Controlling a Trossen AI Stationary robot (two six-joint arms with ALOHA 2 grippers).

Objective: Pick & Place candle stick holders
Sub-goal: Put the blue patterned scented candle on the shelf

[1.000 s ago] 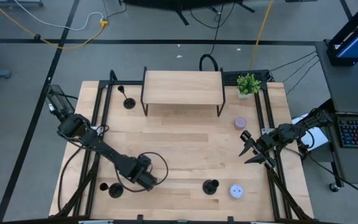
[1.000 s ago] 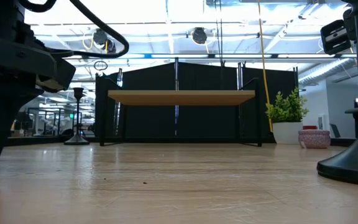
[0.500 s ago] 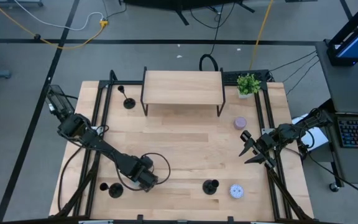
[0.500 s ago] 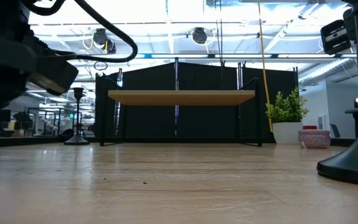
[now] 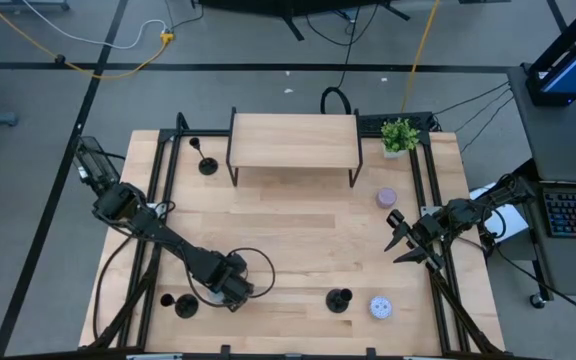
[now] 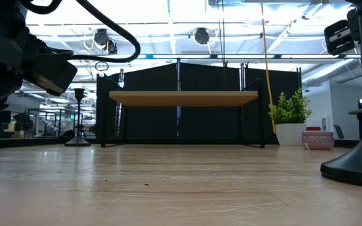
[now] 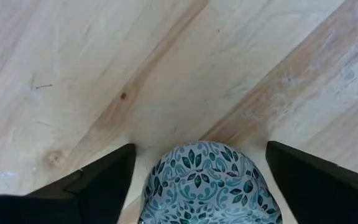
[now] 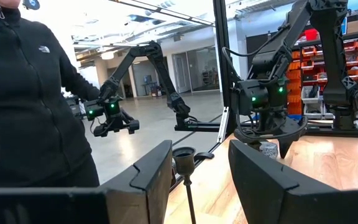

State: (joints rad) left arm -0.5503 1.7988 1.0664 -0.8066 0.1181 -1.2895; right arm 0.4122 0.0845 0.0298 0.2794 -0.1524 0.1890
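Note:
Three matte-black candle stick holders stand upright on their round bases: one far left (image 5: 206,163), one near left (image 5: 185,305), one near centre (image 5: 339,300). My left gripper (image 5: 230,290) is low over the table between the two near holders. It points down and is open, with its fingers on either side of a teal-patterned round tin (image 7: 210,183); I cannot tell whether they touch it. My right gripper (image 5: 396,240) waits open at the table's right side. A holder's cup and stem (image 8: 184,163) show between its fingers, farther off.
A wooden shelf (image 5: 293,140) stands at the far middle, with a small potted plant (image 5: 399,135) to its right. A lilac tin (image 5: 386,197) and a pale-blue tin (image 5: 380,307) lie on the right half. A person in a black jacket (image 8: 30,106) stands beyond the table.
My left gripper has shifted a little toward the table's near left corner and stayed open.

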